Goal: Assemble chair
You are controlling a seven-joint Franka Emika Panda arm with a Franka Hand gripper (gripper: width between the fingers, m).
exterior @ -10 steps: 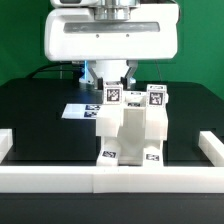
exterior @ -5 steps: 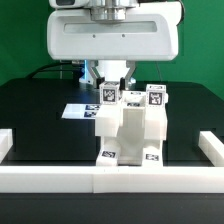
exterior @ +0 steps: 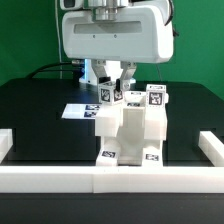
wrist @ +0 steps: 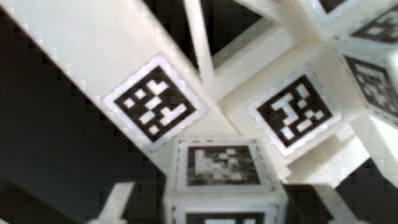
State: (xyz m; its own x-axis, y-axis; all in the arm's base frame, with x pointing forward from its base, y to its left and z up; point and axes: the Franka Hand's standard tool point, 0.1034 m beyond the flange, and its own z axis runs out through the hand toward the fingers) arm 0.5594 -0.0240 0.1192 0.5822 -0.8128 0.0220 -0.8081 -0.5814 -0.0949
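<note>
- Small white blocky plastic chair (exterior: 128,130) lies tipped on its front on the black table (exterior: 40,110), tagged feet against the white border wall (exterior: 110,176) at the near edge.
- Gripper (exterior: 114,92) above its rear top, fingers clenched on a tagged white part (exterior: 113,95); whether that's the chair's own, can't tell.

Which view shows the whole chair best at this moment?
The exterior view: the chair lies whole against the white border wall, tags facing the camera. The wrist view shows only close, partly blurred white parts and tags of it.
</note>
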